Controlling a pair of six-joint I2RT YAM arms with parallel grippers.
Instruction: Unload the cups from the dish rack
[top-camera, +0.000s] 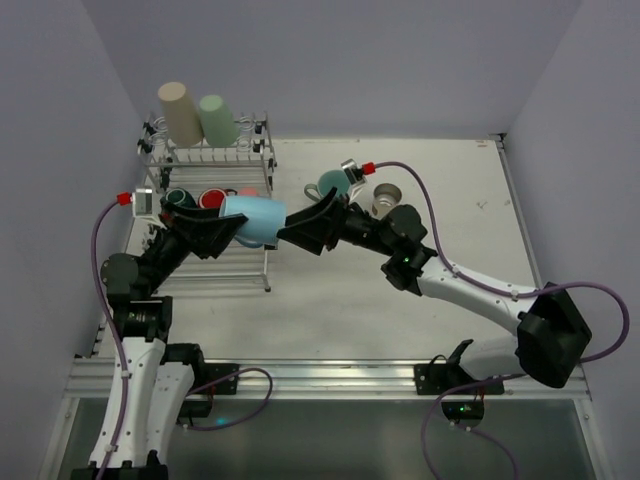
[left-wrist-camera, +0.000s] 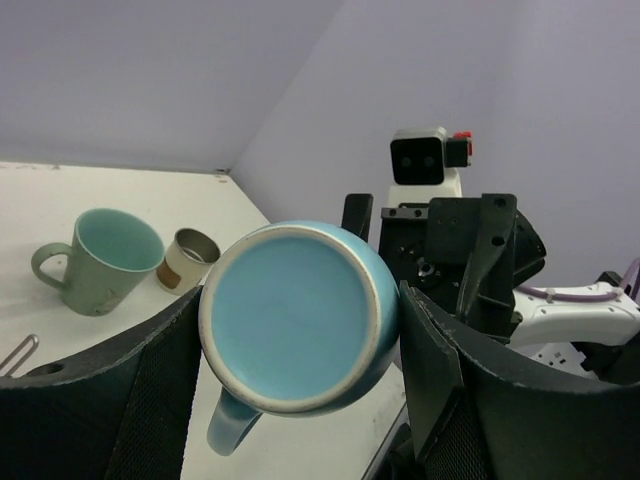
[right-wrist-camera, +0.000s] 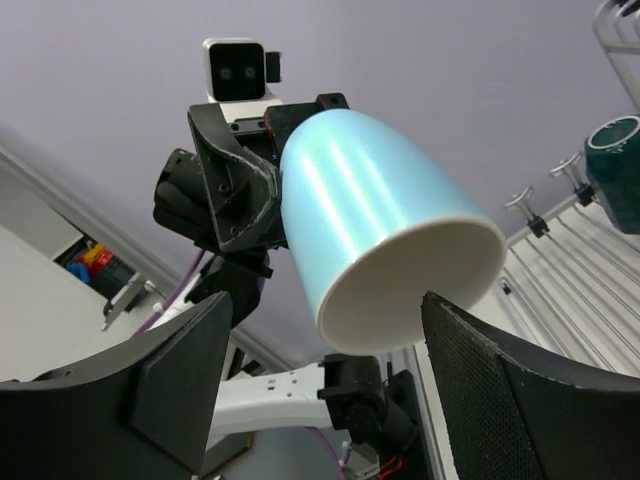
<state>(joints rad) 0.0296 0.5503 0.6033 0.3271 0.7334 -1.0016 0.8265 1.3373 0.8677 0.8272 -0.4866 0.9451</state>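
Note:
My left gripper (top-camera: 228, 225) is shut on the base end of a light blue mug (top-camera: 255, 220) and holds it on its side in the air, just right of the dish rack (top-camera: 266, 160). In the left wrist view the mug (left-wrist-camera: 300, 310) sits between both fingers, handle down. My right gripper (top-camera: 290, 228) is open, its fingertips just reaching the mug's mouth end (right-wrist-camera: 400, 250) without closing on it. Beige (top-camera: 180, 112) and mint green (top-camera: 217, 118) cups stand on the rack's back tier. Dark green (top-camera: 180, 198), red (top-camera: 211, 199) and pink (top-camera: 247, 191) cups sit in the rack.
A teal-green mug (top-camera: 332, 185) and a small grey-brown cup (top-camera: 386, 198) stand on the table right of the rack; both show in the left wrist view (left-wrist-camera: 100, 258) (left-wrist-camera: 187, 260). Purple walls enclose the table on three sides.

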